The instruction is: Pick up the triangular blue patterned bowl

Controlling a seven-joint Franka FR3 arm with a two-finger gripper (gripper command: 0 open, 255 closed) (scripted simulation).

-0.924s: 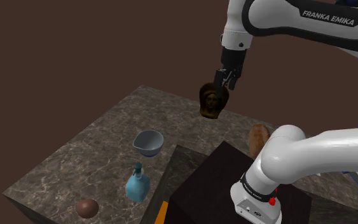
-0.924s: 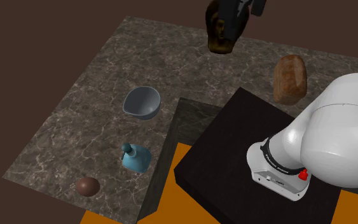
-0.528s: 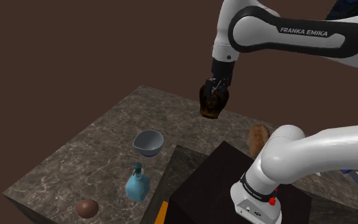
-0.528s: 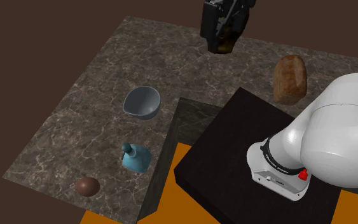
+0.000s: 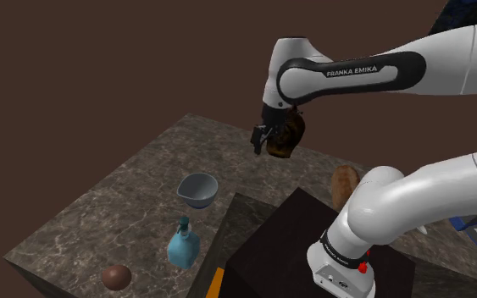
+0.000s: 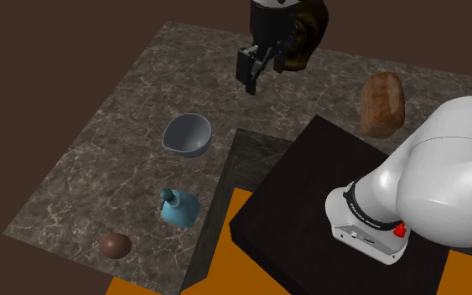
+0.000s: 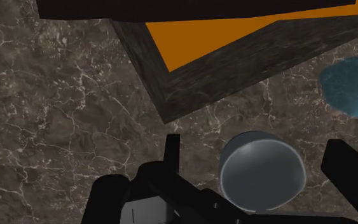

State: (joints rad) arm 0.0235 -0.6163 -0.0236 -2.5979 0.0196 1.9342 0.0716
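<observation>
**Figure.** Franka arm (image 5: 355, 72) over a dark marbled tabletop (image 5: 101, 199), shown in 3 views. The gripper (image 6: 252, 74) hangs above the tabletop with its 2 fingers (image 7: 172, 149) spread apart, clasping nothing.

The grey-blue bowl (image 5: 198, 189) stands upright on the tabletop, near the inner corner of the notch that takes the black stand (image 5: 283, 245). In the shoulder view it lies below and to the left of the gripper, apart from it. In the wrist view the bowl appears between the 2 fingers, beneath them and untouched.

Compared with 0.9 s ago, the gripper has left its place directly over the dark brown head-shaped vessel (image 6: 305, 33). It has shifted downward and toward the shoulder view's left. It now hangs just beside the vessel, on the bowl's side, and the forearm has swung lower across the picture. At 0.5 s ago the gripper was midway through this shift, in front of the vessel.

The bowl, the vessel, the brown loaf (image 6: 382, 102), the teal bottle (image 6: 178, 207) and the brown ball (image 6: 115, 245) lie where they lay in both earlier frames. An orange floor (image 6: 234, 268) shows beside the stand.
</observation>
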